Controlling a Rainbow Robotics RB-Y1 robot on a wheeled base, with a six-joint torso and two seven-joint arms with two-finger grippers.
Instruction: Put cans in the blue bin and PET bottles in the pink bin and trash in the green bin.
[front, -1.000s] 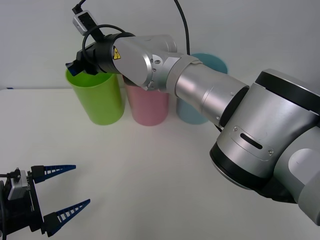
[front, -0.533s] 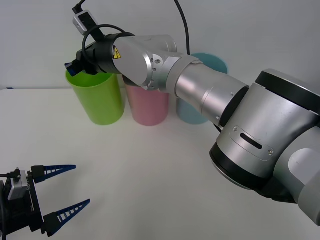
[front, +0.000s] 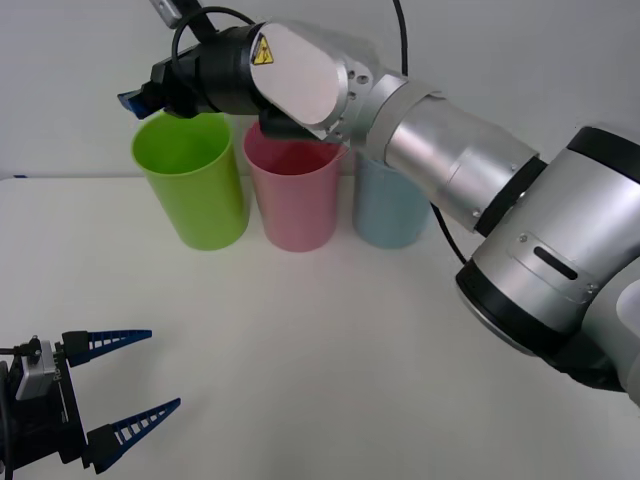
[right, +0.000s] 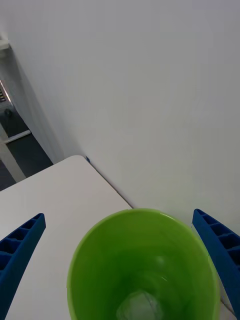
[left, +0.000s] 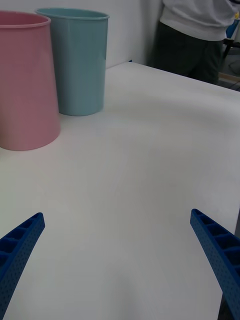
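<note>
Lime-green plastic leads the row you see from the front: the green bin (front: 193, 180), then the pink bin (front: 294, 194) next to it, then the blue bin (front: 390, 205), all upright on the white table (front: 330, 340). Your right gripper (front: 135, 100) hangs just above the green bin's far rim, at the end of the arm crossing over the pink bin. Your left gripper (front: 140, 380) sits low at the near left, fingers spread, nothing between them.

In the right wrist view, the green bin (right: 100, 250) opens between the two spread blue fingers (right: 20, 245), and the trash (right: 140, 305) lies whitish at its bottom. A white wall rises behind.

In the left wrist view, bare white table lies between the parted fingers (left: 215, 250); beyond them stand the pink bin (left: 25, 85) and blue bin (left: 77, 60).
</note>
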